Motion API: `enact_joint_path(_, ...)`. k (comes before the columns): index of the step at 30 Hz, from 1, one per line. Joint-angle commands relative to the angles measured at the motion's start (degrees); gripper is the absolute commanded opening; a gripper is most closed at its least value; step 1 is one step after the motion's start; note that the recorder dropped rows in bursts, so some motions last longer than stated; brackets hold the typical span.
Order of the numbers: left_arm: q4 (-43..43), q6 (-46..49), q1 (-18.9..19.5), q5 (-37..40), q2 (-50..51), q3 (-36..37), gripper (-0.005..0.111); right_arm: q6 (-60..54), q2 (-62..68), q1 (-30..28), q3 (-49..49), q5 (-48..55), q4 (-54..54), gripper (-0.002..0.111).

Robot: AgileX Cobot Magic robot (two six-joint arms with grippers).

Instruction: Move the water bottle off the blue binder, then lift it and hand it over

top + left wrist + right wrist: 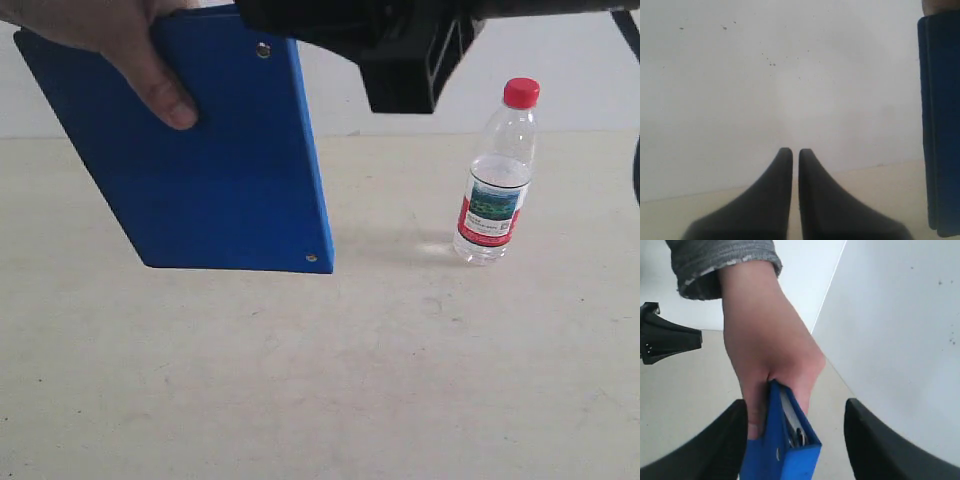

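I see the water bottle (497, 175) upright on the table (300, 380) at right, label (492, 212) print unreadable, blue binder (220, 160) tilted at left in a person's hand (110, 40), my right gripper (796, 402) wide astride it, left gripper (795, 150) closed.

Light: bright, diffuse and even; colours pale, contrast low in all views.

Exterior view: soft focus, grainy mottling on the table (400, 380). The water bottle (495, 180), lower than the right claw (796, 407) and off to its side, casts only a faint shadow with a small bright glint at its base, toward the blue binder (220, 170).

Left claw (795, 152): fingers near-black, edges blurred; the wall (790, 75) beyond the tips is washed almost white.

Right claw: fingers (875, 440) out of focus; the hand (770, 355) between them is sharper.
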Motion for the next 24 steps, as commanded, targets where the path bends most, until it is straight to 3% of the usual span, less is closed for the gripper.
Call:
enact_joint_path(1, 0.0, -0.7, -0.3, 0.7, -0.2, 0.2, 0.005, 1.9, -7.0, -0.1, -2.4, -2.1, -0.2, 0.047)
enact_joint_path(4, -0.4, -0.7, -0.3, 1.3, -0.2, 0.2, 0.005, 12.1, -16.6, -0.1, -2.5, -3.7, -9.9, 0.003)
enact_joint_path(7, -0.4, -0.7, -0.3, 1.4, -0.2, 0.2, 0.005, 41.3, -32.8, -0.1, 1.1, 0.5, -36.0, -0.001)
enact_joint_path(8, -0.4, -0.7, -0.2, 1.4, -0.2, 0.2, 0.005, 44.5, -36.6, -0.1, 3.4, 0.9, -36.8, 0.000)
enact_joint_path(10, -0.4, -0.7, -0.2, 1.4, -0.2, 0.2, 0.005, 45.0, -47.6, -0.1, 14.1, -2.1, -33.1, 0.000)
enact_joint_path(12, -1.7, -0.7, -0.2, 1.4, -0.2, 0.2, 0.005, 44.9, -58.5, -0.1, 27.9, -14.2, -25.9, 0.000)
enact_joint_path(14, -1.7, -0.7, -0.2, 1.4, -0.2, 0.2, 0.005, 46.5, -65.5, -0.1, 46.3, -38.7, -7.0, 0.000)
enact_joint_path(18, -1.7, -0.7, -0.2, 1.6, -0.2, 0.2, 0.005, 63.7, -65.5, -0.1, 55.8, -64.0, 10.8, 0.000)
enact_joint_path(21, -1.7, -0.7, -0.2, 1.8, -0.2, 0.2, 0.005, 69.7, -65.5, -0.1, 57.5, -67.4, 4.9, 0.000)
enact_joint_path(24, -1.7, -0.7, -0.2, 1.8, -0.2, 0.2, 0.005, 69.0, -65.5, -0.1, 55.0, -60.0, -11.3, 0.000)
